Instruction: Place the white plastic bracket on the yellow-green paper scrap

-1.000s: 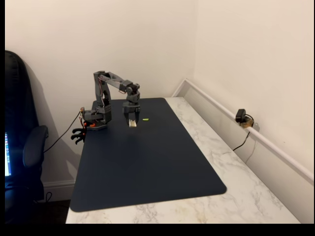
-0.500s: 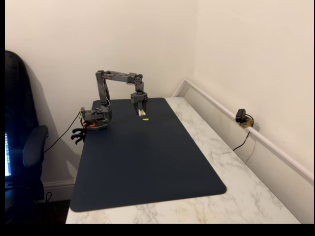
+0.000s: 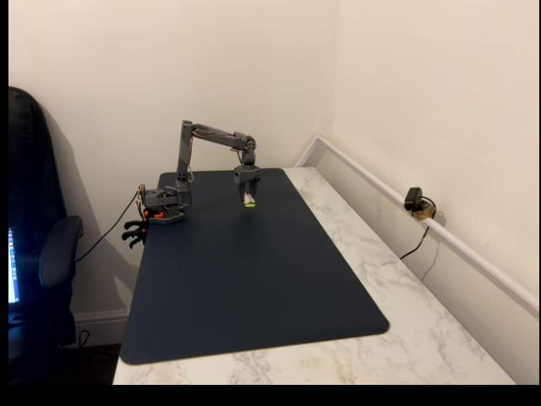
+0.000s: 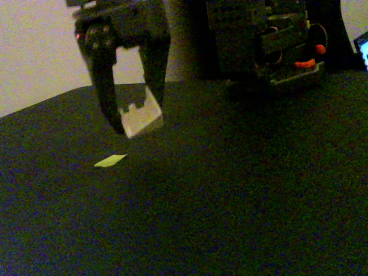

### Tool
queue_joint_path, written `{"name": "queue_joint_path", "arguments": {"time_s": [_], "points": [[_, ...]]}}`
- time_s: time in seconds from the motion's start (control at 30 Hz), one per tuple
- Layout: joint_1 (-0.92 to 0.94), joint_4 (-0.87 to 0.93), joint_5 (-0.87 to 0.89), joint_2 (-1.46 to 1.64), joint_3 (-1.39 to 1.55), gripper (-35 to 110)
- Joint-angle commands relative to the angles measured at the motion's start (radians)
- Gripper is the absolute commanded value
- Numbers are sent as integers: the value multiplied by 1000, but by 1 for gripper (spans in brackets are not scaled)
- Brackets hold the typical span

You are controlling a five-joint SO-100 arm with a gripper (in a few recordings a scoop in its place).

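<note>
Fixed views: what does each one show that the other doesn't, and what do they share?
In a fixed view from high up: the whole arm, the marble table, a chair and a small camera on the wall rail.

In a fixed view from low and close: the hand clamps the white plastic bracket, whose notched edge is visible. It is held off the mat. The yellow-green paper scrap lies flat at lower left, apart from it.

Both fixed views share the hand, bracket, scrap and dark mat.
</note>
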Motion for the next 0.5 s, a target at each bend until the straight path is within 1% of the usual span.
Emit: {"name": "queue_joint_path", "arguments": {"time_s": [0.0, 0.23, 0.47], "points": [[46, -2, -17, 2, -100, 0], [98, 8, -57, -75, -181, 0], [133, -6, -60, -115, -189, 0]]}}
